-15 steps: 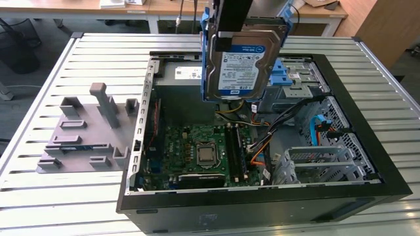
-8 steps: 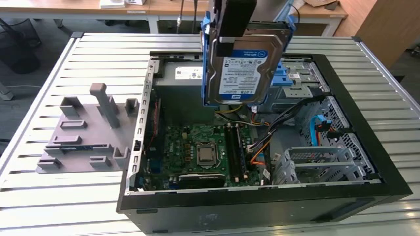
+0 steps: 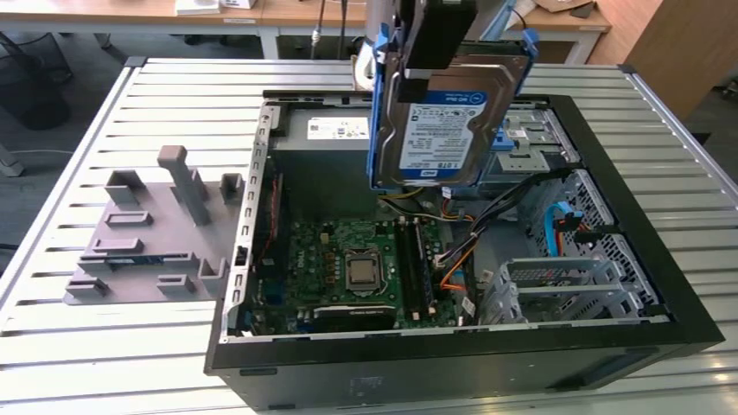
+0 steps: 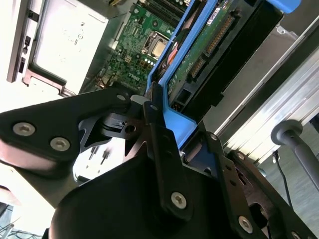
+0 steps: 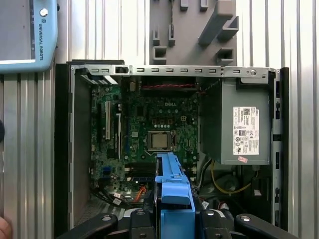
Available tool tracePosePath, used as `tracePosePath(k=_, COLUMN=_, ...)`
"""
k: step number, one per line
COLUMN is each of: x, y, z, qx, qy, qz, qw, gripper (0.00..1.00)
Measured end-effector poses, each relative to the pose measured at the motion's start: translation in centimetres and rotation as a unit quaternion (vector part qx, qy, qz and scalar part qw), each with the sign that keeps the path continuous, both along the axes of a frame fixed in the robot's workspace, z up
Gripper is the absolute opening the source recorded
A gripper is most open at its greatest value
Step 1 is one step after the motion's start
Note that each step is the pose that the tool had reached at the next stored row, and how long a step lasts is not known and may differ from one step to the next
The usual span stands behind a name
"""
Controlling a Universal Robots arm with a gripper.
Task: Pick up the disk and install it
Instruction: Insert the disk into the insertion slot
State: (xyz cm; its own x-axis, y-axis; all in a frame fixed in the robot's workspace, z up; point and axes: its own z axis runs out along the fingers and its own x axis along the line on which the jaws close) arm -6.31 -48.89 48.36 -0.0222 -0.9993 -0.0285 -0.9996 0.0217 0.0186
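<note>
Fingers (image 4: 159, 149) clamp the disk (image 3: 436, 130) upright, its long axis vertical

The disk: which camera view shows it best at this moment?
The exterior view: the disk hangs upright over the open case, label facing the camera. The second wrist view shows its circuit-board side at a slant; the first wrist view, its blue rail end-on.

The disk (image 3: 433, 121) hides part of the power supply (image 3: 323, 164) from you in the exterior view, whose top edge cuts off the gripper (image 3: 442, 52) holding it.
</note>
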Motion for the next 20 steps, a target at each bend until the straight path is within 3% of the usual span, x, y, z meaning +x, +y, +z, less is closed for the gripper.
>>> tracePosePath(k=7, x=0.67, y=-0.15, z=-0.03, qx=-0.0001, qy=0.0000, qz=0.000, qw=1.0000, gripper=0.36)
tracePosePath(k=20, x=0.79, y=-1.88, z=-0.16, qx=0.0000, qy=0.0000, qz=0.000, qw=1.0000, gripper=0.36)
